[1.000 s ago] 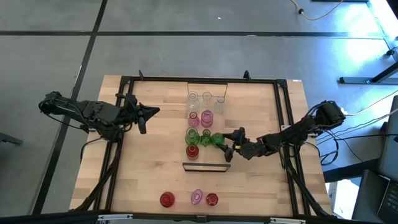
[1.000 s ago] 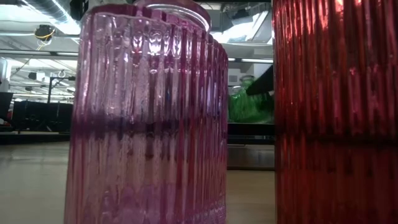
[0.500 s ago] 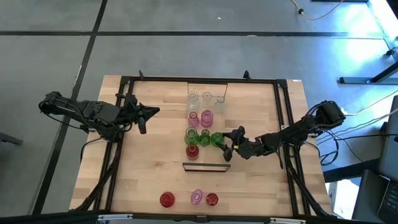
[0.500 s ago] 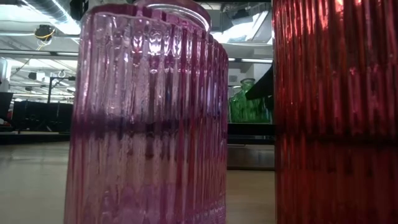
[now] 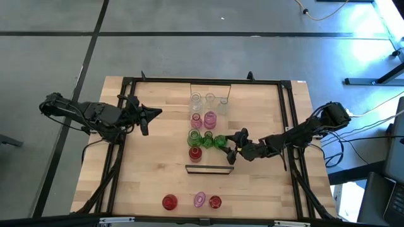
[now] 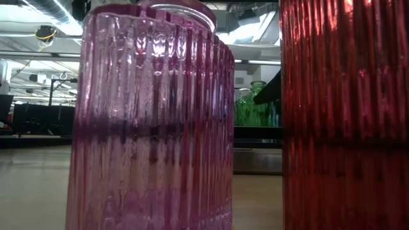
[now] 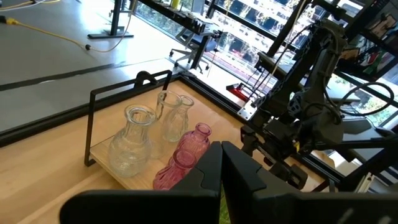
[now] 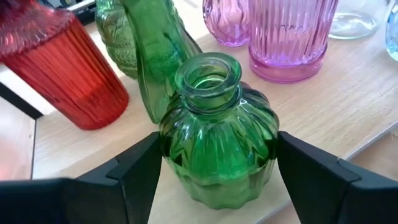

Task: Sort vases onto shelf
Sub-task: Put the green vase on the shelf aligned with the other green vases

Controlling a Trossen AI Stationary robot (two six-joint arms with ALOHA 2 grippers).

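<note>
The shelf [image 5: 214, 159] is a pale plank with black end frames that runs from far to near at mid-table. On it stand clear vases [image 5: 209, 99], pink vases [image 5: 210, 119], two green vases [image 5: 194, 137] and a red vase [image 5: 195, 153]. My right gripper [image 5: 226, 145] is at the plank's right side, shut on a third green vase [image 5: 220, 141], a ribbed round one [image 8: 217, 149]. Two red vases [image 5: 169, 202] and a pink vase [image 5: 199, 200] stand on the table near its near edge. My left gripper [image 5: 156, 113] waits shut above the table's left half. My right gripper holds the green vase by its round belly [image 8: 264, 146], pinched between the two fingers [image 8: 140, 168], one on each side. The fingers come level from the table's right. The vase is upright, its base on the plank [image 8: 348, 106] beside the other green vases.
The low view is filled by the near pink vase [image 6: 153, 115] and red vase [image 6: 345, 115], with green vases [image 6: 255, 102] behind. A tall green vase [image 8: 155, 56] and a red vase [image 8: 62, 68] stand close beside the held one. A black frame [image 5: 126, 85] rings the table.
My right gripper has kept the green vase beside the other green vases on the shelf. In the low view the vase looked blurred a second ago; it now stands upright and still. The left arm has kept still.
</note>
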